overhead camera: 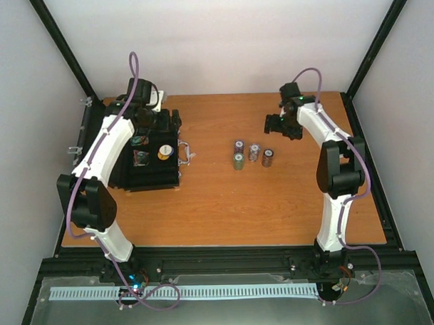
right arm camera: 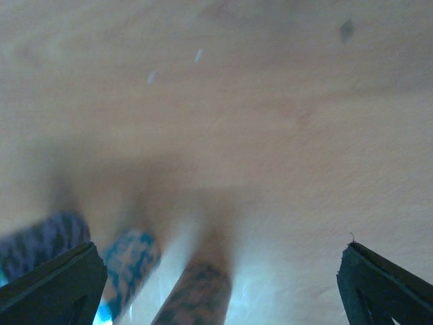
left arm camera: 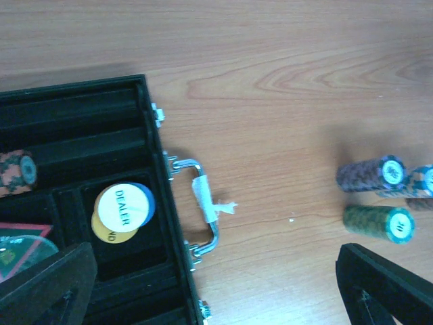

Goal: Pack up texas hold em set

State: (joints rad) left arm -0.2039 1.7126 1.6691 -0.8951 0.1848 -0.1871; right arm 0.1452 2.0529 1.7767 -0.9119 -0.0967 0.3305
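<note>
Four striped chip stacks (overhead camera: 253,153) are seen standing close together on the wooden table (overhead camera: 226,212), outside the case. Both sets of jaws are held wide apart, and nothing is gripped by either.

The left gripper (left arm camera: 215,271) is hung over the open black case (left arm camera: 81,115). The case's front wall and its silver handle (left arm camera: 205,211) are framed between the fingers, closer to one than the other. Just ahead of that nearer finger (left arm camera: 47,284), a white DEALER disc (left arm camera: 122,206) is laid over a blue disc and a yellow one in a compartment. A red-edged triangular token (left arm camera: 20,245) is partly hidden behind the same finger. Farther ahead, one stack is lodged on its side in a slot. Ahead of the other finger, a purple and a green stack are caught on bare wood, well clear of the jaws.

Over to the right gripper (right arm camera: 220,271): the view is badly blurred. Three stacks are made out low between its fingers, crowded toward one side, and contact cannot be judged.
</note>
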